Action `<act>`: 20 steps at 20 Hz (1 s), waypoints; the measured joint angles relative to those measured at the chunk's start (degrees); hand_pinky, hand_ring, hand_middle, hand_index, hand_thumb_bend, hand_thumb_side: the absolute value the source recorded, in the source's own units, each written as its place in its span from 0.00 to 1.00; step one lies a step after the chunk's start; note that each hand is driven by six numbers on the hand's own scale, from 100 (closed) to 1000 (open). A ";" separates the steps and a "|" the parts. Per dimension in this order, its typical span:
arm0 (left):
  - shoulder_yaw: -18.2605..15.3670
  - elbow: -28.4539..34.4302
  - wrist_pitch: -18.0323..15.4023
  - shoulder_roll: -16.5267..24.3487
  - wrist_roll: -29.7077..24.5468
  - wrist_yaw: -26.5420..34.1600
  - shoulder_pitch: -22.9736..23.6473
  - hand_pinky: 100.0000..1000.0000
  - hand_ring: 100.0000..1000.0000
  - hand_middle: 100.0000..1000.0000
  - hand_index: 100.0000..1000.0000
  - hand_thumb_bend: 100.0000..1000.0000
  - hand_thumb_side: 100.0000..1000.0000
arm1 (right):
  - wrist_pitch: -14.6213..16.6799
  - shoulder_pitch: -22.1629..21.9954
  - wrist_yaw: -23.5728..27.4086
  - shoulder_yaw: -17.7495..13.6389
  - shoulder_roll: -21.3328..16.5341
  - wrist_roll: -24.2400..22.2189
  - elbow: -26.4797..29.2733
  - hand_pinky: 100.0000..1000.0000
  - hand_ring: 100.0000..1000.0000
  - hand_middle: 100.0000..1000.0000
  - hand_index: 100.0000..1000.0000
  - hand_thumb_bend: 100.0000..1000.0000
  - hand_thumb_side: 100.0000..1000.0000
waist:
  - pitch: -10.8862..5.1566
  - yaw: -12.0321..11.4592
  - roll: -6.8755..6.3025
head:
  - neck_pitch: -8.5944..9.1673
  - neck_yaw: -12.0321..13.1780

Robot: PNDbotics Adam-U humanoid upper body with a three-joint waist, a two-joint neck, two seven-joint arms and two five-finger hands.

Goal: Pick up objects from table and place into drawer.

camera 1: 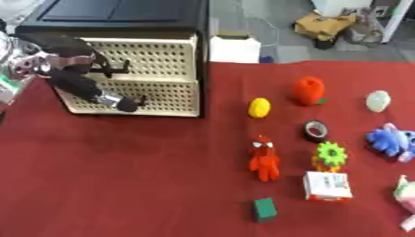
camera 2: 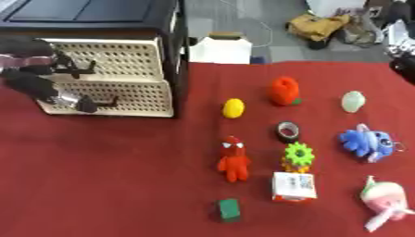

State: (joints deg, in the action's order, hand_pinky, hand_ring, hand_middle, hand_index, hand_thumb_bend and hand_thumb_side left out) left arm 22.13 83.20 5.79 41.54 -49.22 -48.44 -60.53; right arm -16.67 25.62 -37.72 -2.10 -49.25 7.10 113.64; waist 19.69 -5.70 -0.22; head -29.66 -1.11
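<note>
A black drawer unit point(camera 1: 122, 18) with two cream perforated drawers point(camera 1: 162, 83) stands at the table's far left. My left hand point(camera 1: 77, 78) is against the drawer fronts with its fingers spread, one reaching toward the upper drawer and one toward the lower; the upper drawer's handle is between them. On the red cloth to the right lie a yellow lemon shape point(camera 1: 259, 107), a red-orange fruit toy point(camera 1: 309, 90), a pale green egg shape point(camera 1: 378, 101), a black tape roll point(camera 1: 315, 131), a blue plush point(camera 1: 391, 141), a green toothed toy point(camera 1: 330, 154), a red figure point(camera 1: 263, 159), a white-and-red box point(camera 1: 327, 186) and a green block point(camera 1: 264, 209).
A pink-and-white plush point(camera 2: 383, 196) lies at the near right. A dark and silver shape point(camera 2: 403, 51), possibly my right arm, shows at the upper right edge. A white box point(camera 1: 235, 48) stands behind the table, and bare red cloth point(camera 1: 122, 176) spreads before the drawers.
</note>
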 measured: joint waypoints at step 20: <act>1.42 7.91 2.03 4.32 -0.60 2.81 3.81 0.00 0.00 0.00 0.78 0.85 1.00 | 0.19 -0.01 -0.01 0.00 0.00 0.21 0.00 0.66 0.75 0.74 0.80 0.00 1.00 | -0.39 -0.66 0.03 | -0.04 -0.03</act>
State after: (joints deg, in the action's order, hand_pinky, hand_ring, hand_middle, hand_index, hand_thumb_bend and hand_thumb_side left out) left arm 23.55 91.11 7.82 45.85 -49.82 -45.63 -56.72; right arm -16.48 25.61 -37.73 -2.10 -49.25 7.31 113.64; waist 19.30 -6.36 -0.19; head -29.70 -1.14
